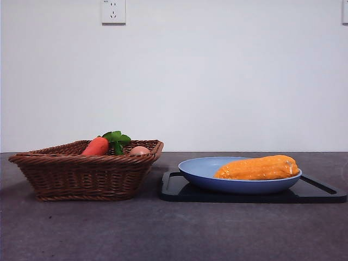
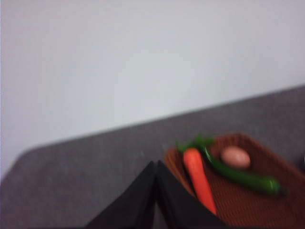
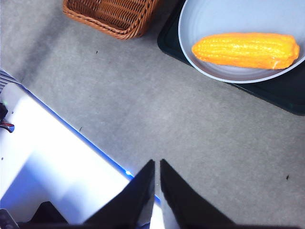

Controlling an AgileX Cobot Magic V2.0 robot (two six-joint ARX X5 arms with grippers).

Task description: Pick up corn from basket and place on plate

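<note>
Both pincers, left (image 2: 156, 167) and right (image 3: 157, 164), hang pinched closed and empty above the bench, while the corn (image 1: 257, 168) lies flat lengthwise across the plate (image 1: 201, 173).

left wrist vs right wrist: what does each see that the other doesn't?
Only the left wrist view shows the basket's contents: a red-orange carrot with green leaves, a long dark green vegetable and a small tan egg-like ball, plus the shut left gripper.

Only the right wrist view shows the bumpy orange-yellow corn cob lying on the round light-blue plate, the flat black tray under it, and the shut right gripper.

Both show the brown woven wicker basket and the grey table.
</note>
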